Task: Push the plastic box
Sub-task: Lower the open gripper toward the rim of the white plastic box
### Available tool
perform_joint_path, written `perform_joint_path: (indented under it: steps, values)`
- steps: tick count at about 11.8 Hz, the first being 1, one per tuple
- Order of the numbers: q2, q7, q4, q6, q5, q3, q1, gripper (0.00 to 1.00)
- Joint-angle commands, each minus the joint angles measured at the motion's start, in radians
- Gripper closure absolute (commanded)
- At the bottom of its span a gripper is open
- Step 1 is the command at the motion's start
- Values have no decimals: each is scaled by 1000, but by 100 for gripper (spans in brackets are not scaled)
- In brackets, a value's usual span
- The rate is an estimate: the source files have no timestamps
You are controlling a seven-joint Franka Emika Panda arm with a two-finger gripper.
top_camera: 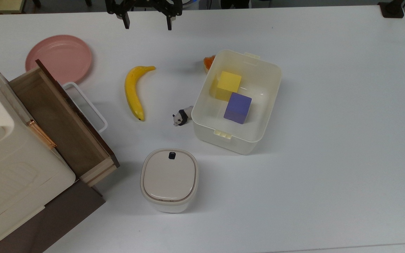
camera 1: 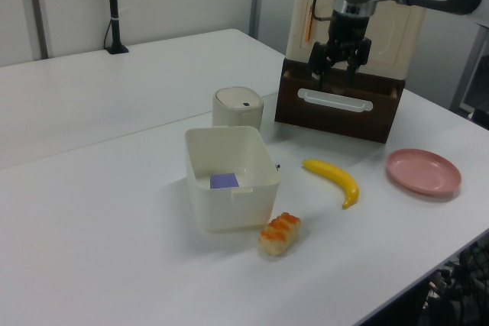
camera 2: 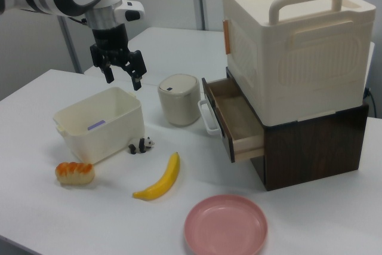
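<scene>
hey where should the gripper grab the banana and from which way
Grip the banana at its thick middle, coming straight down from above. It lies flat on the table with open space on both long sides, so the fingers can straddle its width; the ends taper and curve, giving less to hold. The gripper hangs open above the table.

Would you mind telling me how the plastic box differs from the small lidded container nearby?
The plastic box is open-topped, while the lidded container is closed by a beige lid with a black button. The plastic box is larger and rectangular; the lidded container is smaller and squarish. The plastic box holds a yellow block and a purple block; the lidded container's inside is hidden. Both are whitish, round-cornered and upright.
</scene>
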Motion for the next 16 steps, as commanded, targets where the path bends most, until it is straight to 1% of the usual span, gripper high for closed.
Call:
perform_joint_path:
  steps: [1,12,13,16]
  values:
    - [-8,-20,3,-19,22,-11,12,0]
    - [-10,-26,2,-19,22,-11,14,0]
    - [-11,-51,0,-18,22,-11,12,0]
    - [-28,-216,-26,-19,22,-11,3,0]
